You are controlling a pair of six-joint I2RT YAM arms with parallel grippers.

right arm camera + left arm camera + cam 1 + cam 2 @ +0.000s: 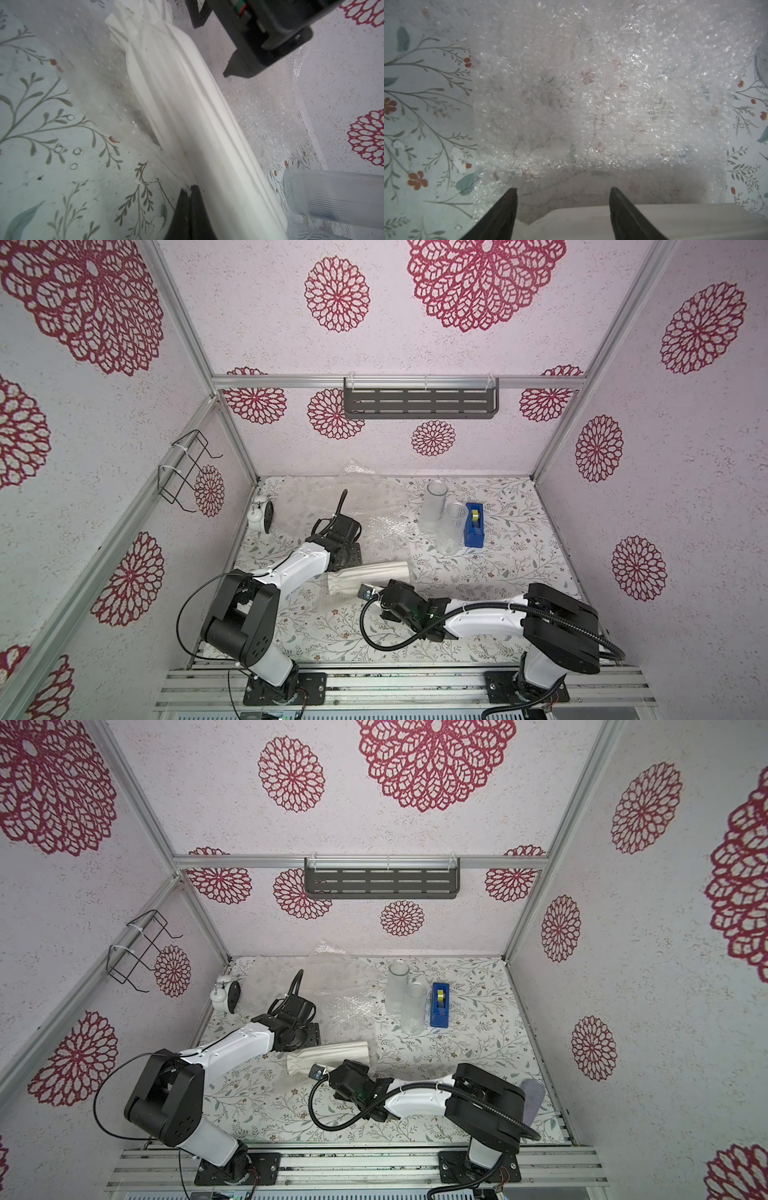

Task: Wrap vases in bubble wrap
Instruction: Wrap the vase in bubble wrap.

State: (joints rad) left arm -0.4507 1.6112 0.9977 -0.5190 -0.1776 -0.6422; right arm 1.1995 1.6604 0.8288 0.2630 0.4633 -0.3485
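The white ribbed vase point(368, 572) point(332, 1054) point(197, 124) lies on its side on a sheet of bubble wrap point(374, 526) point(591, 93) near the middle of the table, with its scalloped mouth pointing left. My left gripper point(563, 191) hangs open just behind the vase point(581, 226), its fingers wide apart over the wrap with nothing between them. On the vase's near side, my right gripper point(190, 188) is shut on the edge of the bubble wrap point(259, 116). The frosted glass cylinder point(434, 506) point(398, 984) and the clear ribbed glass point(453, 531) point(332, 195) stand upright at the back right.
A blue tape dispenser point(473, 524) point(440, 1004) stands beside the ribbed glass. More crumpled wrap point(357, 477) lies against the back wall. A white alarm clock point(259, 512) sits at the back left corner. A wire basket point(187, 472) and a dark shelf point(419, 402) hang on the walls.
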